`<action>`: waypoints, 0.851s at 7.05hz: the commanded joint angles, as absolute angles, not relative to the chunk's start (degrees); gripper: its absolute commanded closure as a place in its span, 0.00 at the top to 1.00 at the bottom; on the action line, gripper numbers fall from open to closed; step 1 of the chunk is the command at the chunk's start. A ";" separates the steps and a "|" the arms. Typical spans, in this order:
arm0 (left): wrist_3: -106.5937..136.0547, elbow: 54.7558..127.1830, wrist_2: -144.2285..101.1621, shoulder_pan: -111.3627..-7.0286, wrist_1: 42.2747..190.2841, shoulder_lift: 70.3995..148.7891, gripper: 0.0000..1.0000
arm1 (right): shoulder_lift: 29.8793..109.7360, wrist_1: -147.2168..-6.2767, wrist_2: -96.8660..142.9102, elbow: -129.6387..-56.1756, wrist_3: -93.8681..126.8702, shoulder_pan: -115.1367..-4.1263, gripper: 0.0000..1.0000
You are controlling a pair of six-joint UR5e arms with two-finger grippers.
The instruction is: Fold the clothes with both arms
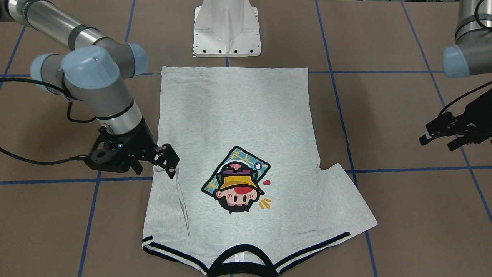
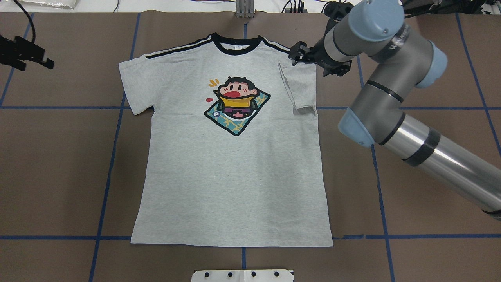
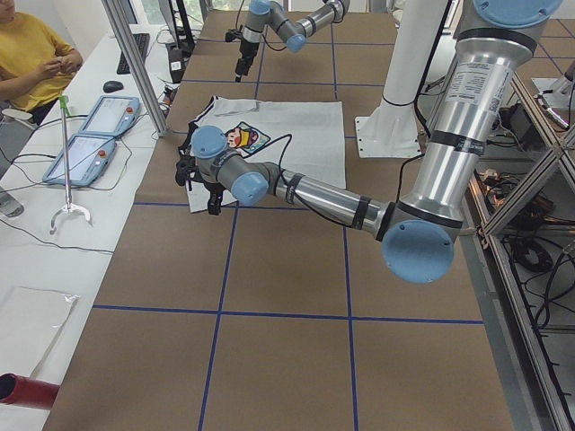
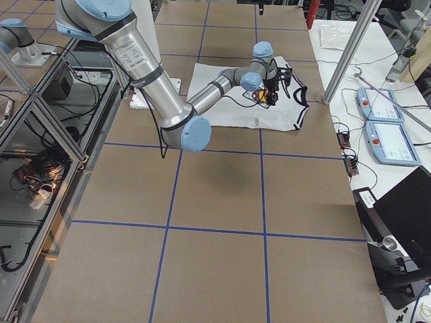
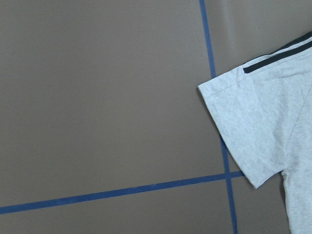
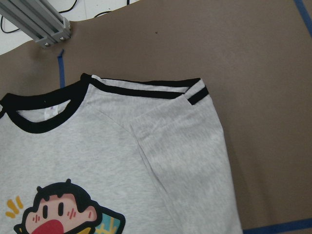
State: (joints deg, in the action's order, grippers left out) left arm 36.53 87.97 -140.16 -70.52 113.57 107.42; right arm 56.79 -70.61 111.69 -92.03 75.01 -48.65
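Observation:
The grey T-shirt [image 2: 235,176] lies flat on the brown table, print up, collar at the far edge from the robot. Its sleeve on my right side [image 2: 299,84] is folded in over the body; the right wrist view shows it lying flat [image 6: 185,141]. The other sleeve [image 2: 135,84] is spread out and shows in the left wrist view [image 5: 263,126]. My right gripper [image 2: 298,55] hovers at the folded sleeve's shoulder end [image 1: 170,161], open and empty. My left gripper [image 2: 35,62] is open and empty, well off the shirt past the spread sleeve [image 1: 436,140].
The white pedestal [image 1: 226,30] stands at the hem end of the shirt. An aluminium post [image 6: 39,24] rises beyond the collar. A seated operator [image 3: 27,54] and two teach pendants [image 3: 90,135] are past the table's far edge. Blue tape lines cross the table.

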 commanded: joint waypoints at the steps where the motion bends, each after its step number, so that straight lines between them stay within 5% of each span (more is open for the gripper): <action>1: 42.93 72.33 -139.66 -67.68 122.29 115.80 0.96 | 68.06 -70.75 117.06 -103.13 68.50 -52.81 1.00; 6: 59.47 50.13 -122.12 -59.42 141.57 127.59 0.87 | 71.02 -70.58 117.33 -104.94 67.41 -53.35 1.00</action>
